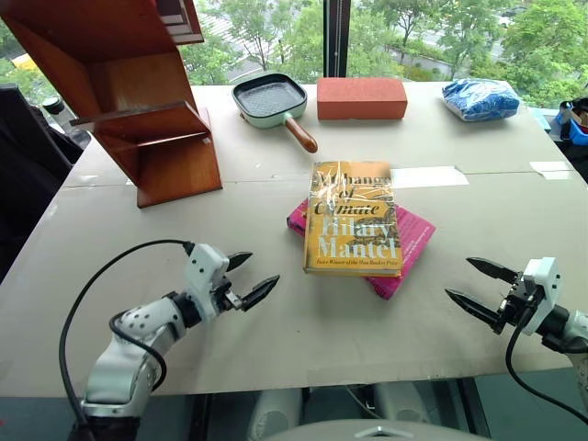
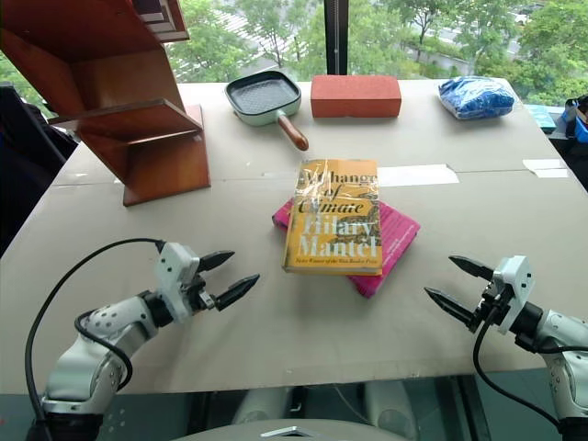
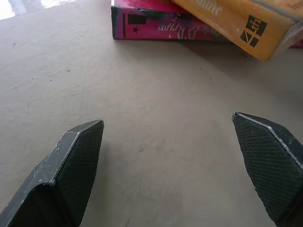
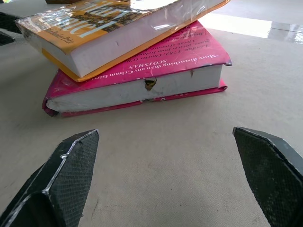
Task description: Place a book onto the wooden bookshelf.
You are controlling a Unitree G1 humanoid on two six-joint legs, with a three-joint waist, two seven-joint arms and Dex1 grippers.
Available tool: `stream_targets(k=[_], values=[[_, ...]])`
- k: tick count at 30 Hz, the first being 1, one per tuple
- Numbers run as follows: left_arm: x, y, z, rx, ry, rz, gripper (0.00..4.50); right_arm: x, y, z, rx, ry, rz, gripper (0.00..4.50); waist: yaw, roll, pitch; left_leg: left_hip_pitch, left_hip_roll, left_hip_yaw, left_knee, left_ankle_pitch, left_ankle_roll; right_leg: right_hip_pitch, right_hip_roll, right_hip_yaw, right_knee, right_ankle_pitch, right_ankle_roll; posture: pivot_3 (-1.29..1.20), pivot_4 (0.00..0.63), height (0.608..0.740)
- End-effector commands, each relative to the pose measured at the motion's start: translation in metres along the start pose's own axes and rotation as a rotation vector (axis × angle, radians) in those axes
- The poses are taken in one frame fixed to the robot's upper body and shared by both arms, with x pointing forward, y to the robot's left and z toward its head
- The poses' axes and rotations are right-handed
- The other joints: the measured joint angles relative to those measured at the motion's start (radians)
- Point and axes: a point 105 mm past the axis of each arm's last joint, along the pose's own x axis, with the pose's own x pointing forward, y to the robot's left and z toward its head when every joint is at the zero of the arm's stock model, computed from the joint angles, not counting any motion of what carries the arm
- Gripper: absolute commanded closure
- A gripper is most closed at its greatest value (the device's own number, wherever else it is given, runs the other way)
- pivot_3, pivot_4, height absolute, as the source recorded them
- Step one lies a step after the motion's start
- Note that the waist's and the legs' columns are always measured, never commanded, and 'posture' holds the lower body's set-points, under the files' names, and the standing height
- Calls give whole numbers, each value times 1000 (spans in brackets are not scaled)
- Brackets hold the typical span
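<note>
Bright, even daylight comes through the windows behind the far edge of the surface [image 1: 276, 303]. Shadows are soft and short; a faint one lies under the stacked books. The book [image 1: 353, 219] has a glossy cover with white glare streaks across its upper part. A pale window reflection shines on the surface in the wrist views. Head views are sharp; near fingertips [image 3: 78, 163] look slightly soft.

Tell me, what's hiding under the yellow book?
A pink book lies under the yellow book, turned a bit so its corners and page edges stick out. Both rest on the table. The middle of the pink cover is hidden, so its title cannot be read.
</note>
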Motion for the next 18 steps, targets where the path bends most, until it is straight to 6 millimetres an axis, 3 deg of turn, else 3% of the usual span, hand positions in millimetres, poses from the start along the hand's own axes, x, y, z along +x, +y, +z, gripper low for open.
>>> stream_targets(k=[1, 7, 11, 18], values=[[0, -4, 11, -26, -2, -112, 21, -3, -1, 21, -64, -26, 25, 0, -3, 0, 0, 0, 0, 0, 0, 0, 0, 0, 0, 0, 0, 0, 0, 0, 150, 740], [8, 0, 26, -219, -9, -257, 21, -8, 30, 47, -26, -66, 200, 0, -4, 1, 0, -2, 0, 0, 0, 0, 0, -2, 1, 0, 0, 0, 0, 0, 150, 740], [28, -4, 15, -454, 84, -307, 21, -8, 58, 60, -22, -77, 296, 0, 0, 1, 0, -5, 0, -2, 1, 0, 0, -2, 1, -3, 0, 0, 1, 0, 150, 740], [62, -15, 39, -718, 48, -462, 21, -11, 60, 90, -122, -124, 260, 0, -3, -2, 0, -7, -2, -5, 3, 0, 0, -3, 1, -4, -1, 1, 5, 0, 150, 740]])
